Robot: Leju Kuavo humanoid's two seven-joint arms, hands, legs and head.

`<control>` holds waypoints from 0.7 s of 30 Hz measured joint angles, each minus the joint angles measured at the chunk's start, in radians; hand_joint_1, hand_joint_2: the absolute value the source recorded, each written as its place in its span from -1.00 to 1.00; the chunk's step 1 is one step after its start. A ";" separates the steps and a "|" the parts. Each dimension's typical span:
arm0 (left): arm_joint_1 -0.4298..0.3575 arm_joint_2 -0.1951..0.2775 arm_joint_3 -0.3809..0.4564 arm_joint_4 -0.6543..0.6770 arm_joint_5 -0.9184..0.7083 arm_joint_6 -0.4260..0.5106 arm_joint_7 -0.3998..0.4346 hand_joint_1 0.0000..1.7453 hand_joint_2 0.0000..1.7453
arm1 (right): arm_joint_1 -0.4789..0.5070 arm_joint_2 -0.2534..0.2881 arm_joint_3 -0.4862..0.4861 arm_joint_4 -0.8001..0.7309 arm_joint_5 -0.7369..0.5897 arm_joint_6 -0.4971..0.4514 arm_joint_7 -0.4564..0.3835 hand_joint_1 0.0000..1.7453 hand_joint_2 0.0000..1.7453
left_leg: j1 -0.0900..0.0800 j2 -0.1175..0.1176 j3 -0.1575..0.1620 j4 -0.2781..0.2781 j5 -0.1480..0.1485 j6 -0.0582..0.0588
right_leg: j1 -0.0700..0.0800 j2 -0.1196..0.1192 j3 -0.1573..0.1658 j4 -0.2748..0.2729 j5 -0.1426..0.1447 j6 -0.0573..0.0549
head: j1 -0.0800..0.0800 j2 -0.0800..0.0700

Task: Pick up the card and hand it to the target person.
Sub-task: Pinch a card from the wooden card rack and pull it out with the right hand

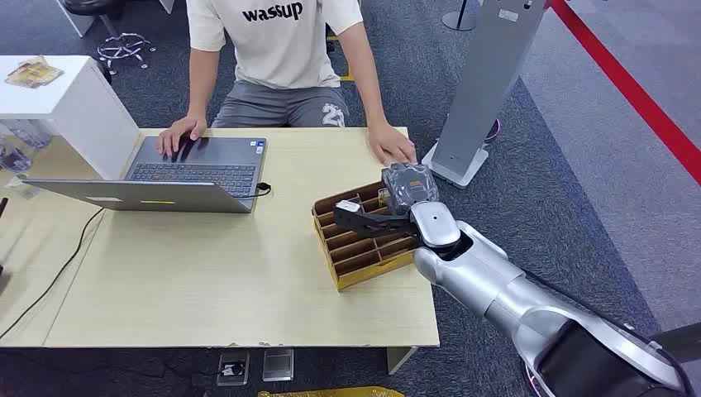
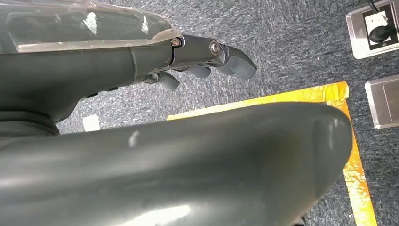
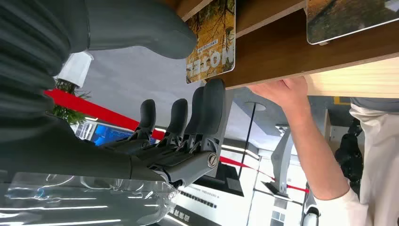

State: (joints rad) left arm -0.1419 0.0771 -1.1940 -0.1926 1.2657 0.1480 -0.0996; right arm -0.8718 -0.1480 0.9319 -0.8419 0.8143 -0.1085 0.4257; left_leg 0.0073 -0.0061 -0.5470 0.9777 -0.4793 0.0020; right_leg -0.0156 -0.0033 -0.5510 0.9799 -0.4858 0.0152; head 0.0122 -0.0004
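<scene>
Card-wise, a printed card (image 3: 211,42) with autumn-coloured artwork and pale lettering stands upright in a slot of the slotted brown wooden card rack (image 1: 364,245) near the right edge of the light wooden table (image 1: 231,281). In the right wrist view the right hand (image 3: 181,127) sits just beside that card: its thick grey thumb (image 3: 141,28) lies against one side, its dark fingers (image 3: 207,110) are bent on the other, half-curled toward the thumb, not clamped on it. The left hand (image 2: 207,59) hangs over grey carpet, fingers loosely curled, holding nothing. Beyond the rack, a person in a white printed T-shirt (image 1: 277,37) rests one hand (image 1: 393,147) on the table edge, just beyond the rack, the other on an open grey laptop (image 1: 186,169).
</scene>
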 joint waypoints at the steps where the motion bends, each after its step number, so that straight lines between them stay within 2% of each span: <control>1: 0.000 0.000 0.000 0.000 0.000 0.000 0.000 -1.00 -1.00 | 0.000 0.000 0.000 0.000 -0.002 0.000 0.000 -0.11 1.00 | 0.000 0.000 0.000 0.000 0.000 0.000 | 0.000 0.000 0.000 0.000 0.000 0.000 | 0.000 0.000; 4: 0.000 0.000 0.000 0.000 0.000 0.000 0.000 -1.00 -1.00 | 0.001 0.000 0.000 0.002 -0.011 0.000 -0.004 -0.13 1.00 | 0.000 0.000 0.000 0.000 0.000 0.000 | 0.000 0.000 0.000 0.000 0.000 0.000 | 0.000 0.000; 11: 0.000 0.000 0.000 0.000 0.000 0.000 0.000 -1.00 -1.00 | 0.009 0.000 0.000 0.017 -0.022 -0.011 -0.019 -0.04 1.00 | 0.000 0.000 0.000 0.000 0.000 0.000 | 0.000 0.000 0.000 0.000 0.000 0.000 | 0.000 0.000; 16: 0.000 0.000 0.000 0.000 0.003 0.001 0.000 -1.00 -1.00 | 0.010 0.002 0.000 0.028 -0.028 -0.022 -0.025 0.16 1.00 | 0.000 0.000 0.000 0.000 0.000 0.000 | 0.000 0.000 0.000 0.000 0.000 0.000 | 0.000 0.000; 21: 0.001 0.000 0.000 0.000 0.008 0.002 0.000 -1.00 -1.00 | 0.010 0.003 0.000 0.034 -0.027 -0.022 -0.023 0.28 1.00 | 0.000 0.000 0.000 0.000 0.000 0.000 | 0.000 0.000 0.000 0.000 0.000 0.000 | 0.000 0.000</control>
State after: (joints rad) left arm -0.1405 0.0771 -1.1944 -0.1926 1.2735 0.1501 -0.0997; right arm -0.8617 -0.1447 0.9319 -0.8078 0.7869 -0.1305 0.4032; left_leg 0.0073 -0.0061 -0.5470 0.9777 -0.4793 0.0020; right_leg -0.0156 -0.0033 -0.5509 0.9800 -0.4857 0.0152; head 0.0121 -0.0003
